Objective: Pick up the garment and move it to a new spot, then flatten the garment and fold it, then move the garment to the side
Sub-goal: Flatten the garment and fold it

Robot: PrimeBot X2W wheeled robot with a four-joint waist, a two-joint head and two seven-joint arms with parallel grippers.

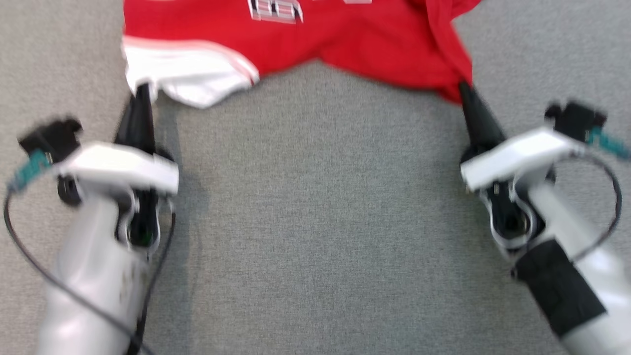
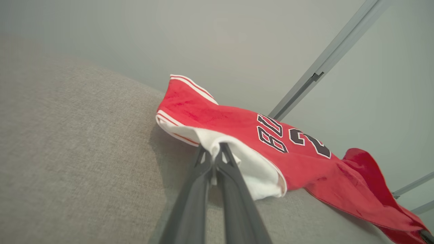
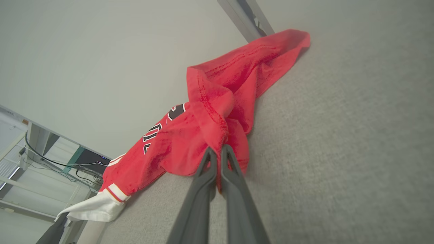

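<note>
L claw (image 1: 143, 88) is clenched, both dark fingers pinched together on the white corner of the jersey (image 1: 345, 34). L wrist cam shows white cloth squeezed right btwn the tips. R claw (image 1: 464, 85), same story: fingers closed tight on a bunched red hem fold at the opposite corner. So I've got both near corners gripped.

Jersey sits at the far side of the grey surface (image 1: 315, 222), long axis running left-right, strung btwn my two claws. White band (image 1: 187, 74) w/ pale red stripes is at the left end. The plain red end is at the right, twisted into a rope-like fold that trails off to the far right. Near edge isn't straight: it bows away to the far side in the middle and comes back near at each claw. Number print (image 1: 275, 11) faces up at the far edge of head cam, cut off by the frame. On L wrist cam the digits run across the long axis, approx mid-garment.

Most of the cloth looks to be lying on the surface. The white corner at L claw looks lifted a touch, shadow under it. Can't tell at R claw. Head cam is blurry, fine detail soft. My forearms come in from near left and near right, well apart, bare grey btwn them. Metal strut (image 2: 322, 66) stands beyond the far edge against a pale wall.
</note>
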